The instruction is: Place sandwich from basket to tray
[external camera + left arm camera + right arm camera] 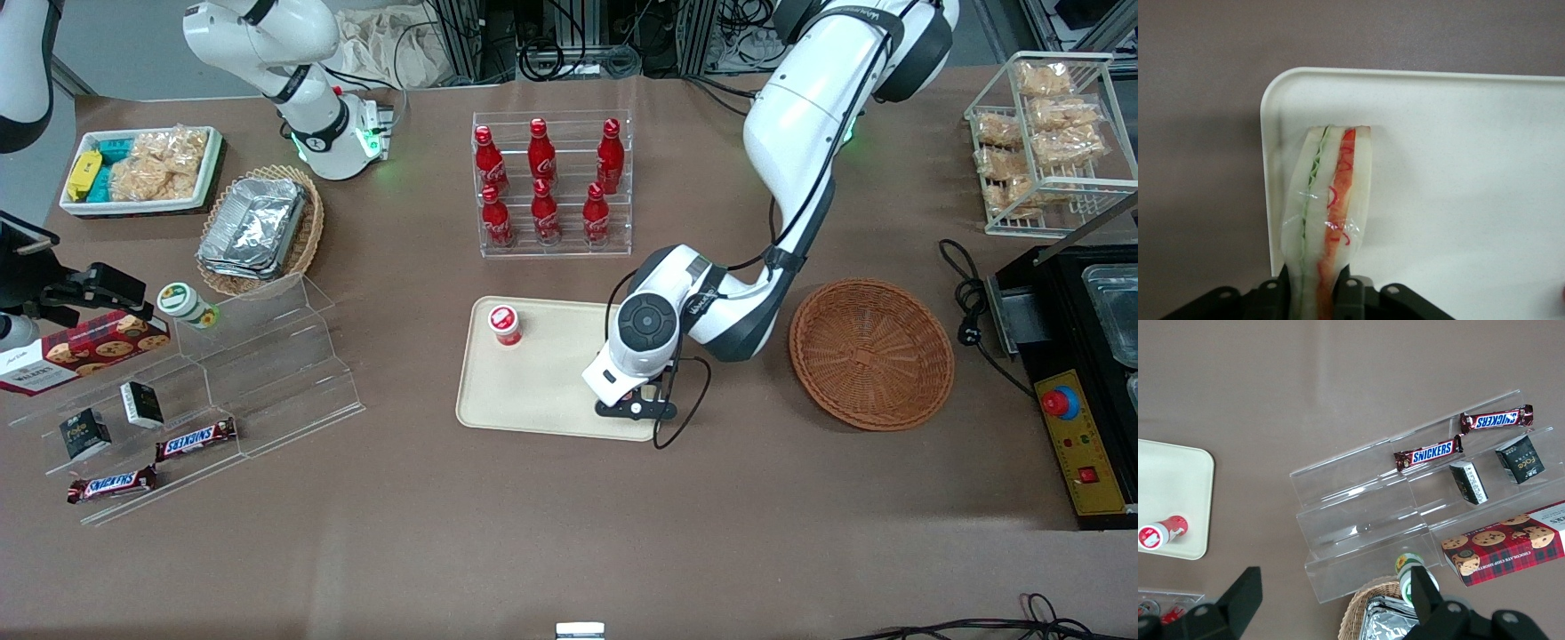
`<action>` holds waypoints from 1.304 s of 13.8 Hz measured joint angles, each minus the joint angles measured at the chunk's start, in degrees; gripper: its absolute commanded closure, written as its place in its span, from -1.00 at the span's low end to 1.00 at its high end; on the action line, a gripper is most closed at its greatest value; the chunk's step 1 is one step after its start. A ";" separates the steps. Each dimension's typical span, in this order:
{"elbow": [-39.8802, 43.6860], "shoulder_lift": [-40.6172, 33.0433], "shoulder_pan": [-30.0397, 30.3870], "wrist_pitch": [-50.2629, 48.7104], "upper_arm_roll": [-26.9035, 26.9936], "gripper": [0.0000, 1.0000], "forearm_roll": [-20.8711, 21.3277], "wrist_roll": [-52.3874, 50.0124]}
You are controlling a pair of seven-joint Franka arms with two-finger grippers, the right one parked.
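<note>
Taking the tray as the landmark: toward the parked arm's end of the table from it stands a clear stepped acrylic shelf with two Snickers bars, two small dark boxes and a red cookie box. Farther from the front camera than that shelf sit a tan wicker basket of foil containers and a white tray of snack packets.

On the tray itself, a small red-capped bottle stands near the corner farthest from the front camera, toward the parked arm's end. Farther from the camera than the tray is a clear rack of red cola bottles.

The gripper hangs over the tray's corner nearest the front camera, toward the working arm's end. In the wrist view its fingers are clamped on the sandwich, which is wrapped in clear film and held edge-up, filling showing, above the tray's bare corner.

Toward the working arm's end from the tray lies the basket, round and reddish-brown, with nothing in it.
</note>
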 measured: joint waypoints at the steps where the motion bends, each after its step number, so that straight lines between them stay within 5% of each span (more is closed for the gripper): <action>1: 0.45 -0.03 0.06 -0.01 0.08 -1.00 0.00 -0.10; 5: 2.68 -2.12 1.11 -0.38 0.55 -1.00 0.00 -0.65; 10: 0.53 -14.29 8.72 -11.74 0.71 -0.98 0.00 1.47; 14: -17.69 -29.32 13.18 -6.47 0.73 -0.98 0.00 6.70; 18: -31.58 -42.96 21.48 -6.30 1.07 -1.00 -1.06 23.22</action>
